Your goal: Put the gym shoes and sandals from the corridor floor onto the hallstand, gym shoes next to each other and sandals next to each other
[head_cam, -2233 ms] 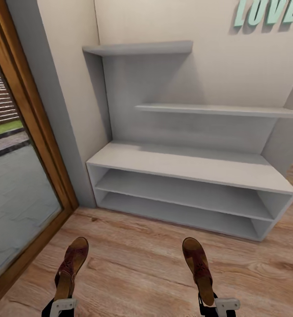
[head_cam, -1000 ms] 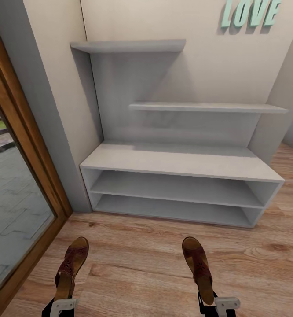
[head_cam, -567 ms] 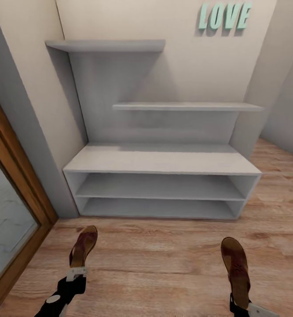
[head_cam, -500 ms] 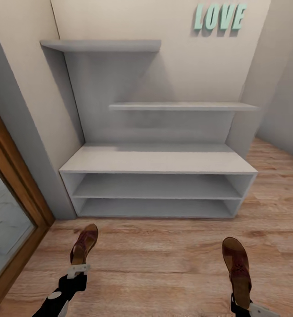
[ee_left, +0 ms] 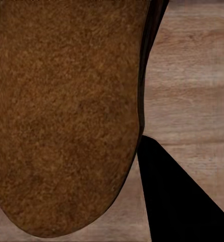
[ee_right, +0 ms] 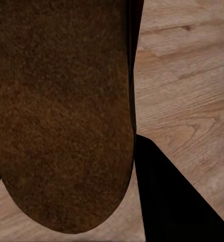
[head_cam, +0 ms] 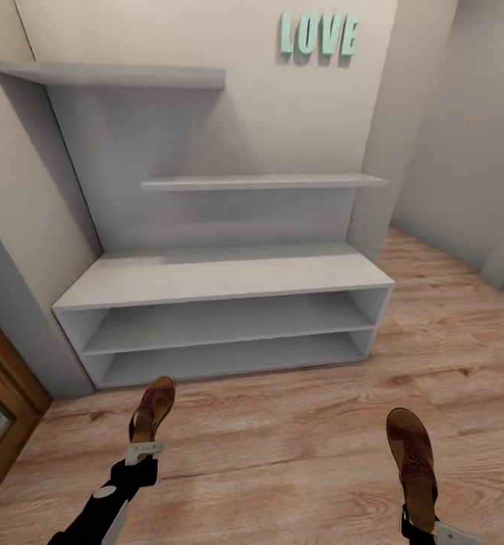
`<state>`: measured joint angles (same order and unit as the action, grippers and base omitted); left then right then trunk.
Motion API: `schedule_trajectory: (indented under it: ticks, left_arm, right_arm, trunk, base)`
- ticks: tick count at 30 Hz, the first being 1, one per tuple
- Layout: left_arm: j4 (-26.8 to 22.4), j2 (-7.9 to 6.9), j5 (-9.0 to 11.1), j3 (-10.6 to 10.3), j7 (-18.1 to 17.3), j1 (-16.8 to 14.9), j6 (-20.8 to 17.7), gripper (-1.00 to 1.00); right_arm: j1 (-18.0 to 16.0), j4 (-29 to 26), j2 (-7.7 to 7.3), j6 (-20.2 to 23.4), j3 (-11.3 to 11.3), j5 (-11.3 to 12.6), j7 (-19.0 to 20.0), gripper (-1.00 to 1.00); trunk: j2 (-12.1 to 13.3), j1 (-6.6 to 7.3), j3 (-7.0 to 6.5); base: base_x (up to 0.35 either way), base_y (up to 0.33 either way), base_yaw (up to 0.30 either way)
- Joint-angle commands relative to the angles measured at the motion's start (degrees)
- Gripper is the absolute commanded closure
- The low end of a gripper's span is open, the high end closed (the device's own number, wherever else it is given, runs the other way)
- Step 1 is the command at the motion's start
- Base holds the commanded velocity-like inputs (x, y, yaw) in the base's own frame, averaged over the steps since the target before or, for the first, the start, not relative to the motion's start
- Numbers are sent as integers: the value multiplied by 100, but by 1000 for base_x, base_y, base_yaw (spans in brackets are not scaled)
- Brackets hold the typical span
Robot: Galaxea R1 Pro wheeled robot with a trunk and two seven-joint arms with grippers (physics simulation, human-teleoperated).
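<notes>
We hold one sandal in each gripper, well short of the rack [head_cam: 222, 276], which stands ahead of both arms with its bench top and two tiers bare. The left gripper [head_cam: 143, 453] is clamped on the heel of the left sandal [head_cam: 153, 409]; the right gripper [head_cam: 422, 526] grips the heel of the right sandal [head_cam: 412, 458]. Both sandals hang above the floor [head_cam: 282, 454].

To do this carry well, we judge we should close on the rack squarely, keep both heels pinched firmly, and raise the toes clear of the bench edge before reaching in, setting the pair down side by side.

Each sandal's long axis runs straight out from its gripper, toe forward toward the rack; the left one leans slightly rightward, the right one slightly leftward. In the wrist views we see the left sole [ee_left: 66, 116] and right sole [ee_right: 61, 111].
</notes>
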<state>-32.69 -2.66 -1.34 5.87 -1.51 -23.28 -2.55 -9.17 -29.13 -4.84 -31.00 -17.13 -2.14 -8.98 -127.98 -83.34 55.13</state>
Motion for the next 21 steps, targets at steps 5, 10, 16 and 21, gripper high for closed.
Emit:
schedule_trajectory:
  ticks: [5,10,16,21]
  left_arm:
    - [-46,74,-38,20,-12,-423,-767,100]
    - [-512,25,-28,66,-14,-882,-1366,100]
    - [-1030,31,-4,91,963,-958,-1480,100]
    - [-1036,45,13,88,1386,-1015,-1484,100]
  right_arm:
    - [-6,-3,0,-12,-16,9,-16,100]
    - [-6,-9,13,3,-11,13,-16,100]
    - [-6,-147,51,52,31,6,-13,100]
    - [-6,-381,26,674,34,9,11,100]
  trunk:
    - [-2,1,5]
    - [-2,1,5]
    - [-162,-87,102]
    - [-363,-197,235]
  base:
    - [0,0,-300]
    - [0,0,-262]
    - [0,0,-17]
    - [0,0,0]
